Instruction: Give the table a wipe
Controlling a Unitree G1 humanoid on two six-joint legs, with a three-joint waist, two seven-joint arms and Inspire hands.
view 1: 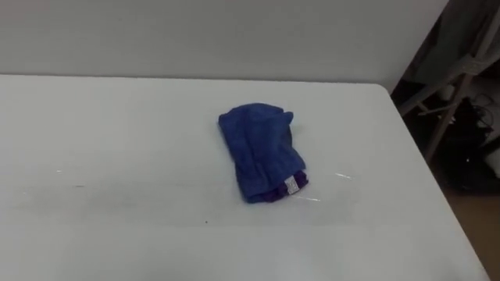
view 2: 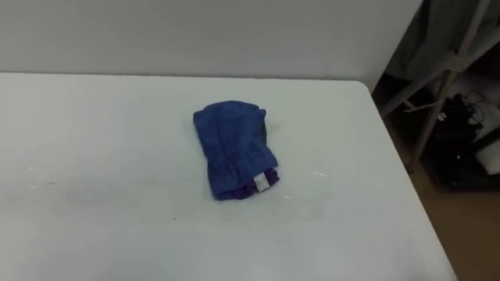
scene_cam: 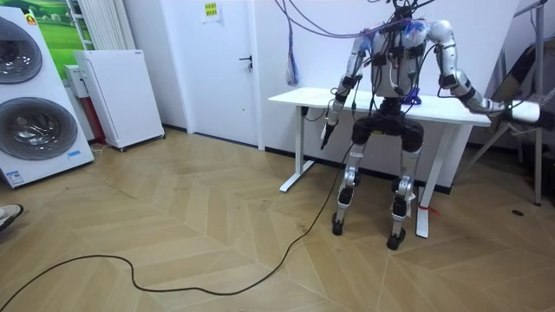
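Note:
A folded blue cloth (view 1: 262, 150) with a small white tag lies on the white table (view 1: 117, 140), right of its middle and apart from both hands. In the room view I stand at the table (scene_cam: 295, 96) facing it, my back to the camera. My left hand (scene_cam: 328, 134) hangs below the tabletop just right of the room view's middle. My right arm reaches out sideways past the table's end, with the right hand (scene_cam: 496, 107) at the room view's right.
A pale wall runs behind the table's far edge. Past the right end of the table stand grey metal frames (view 1: 453, 86) and dark clutter on the floor. Washing machines (scene_cam: 35, 104) and a white cabinet (scene_cam: 117, 95) stand far off at the room view's left.

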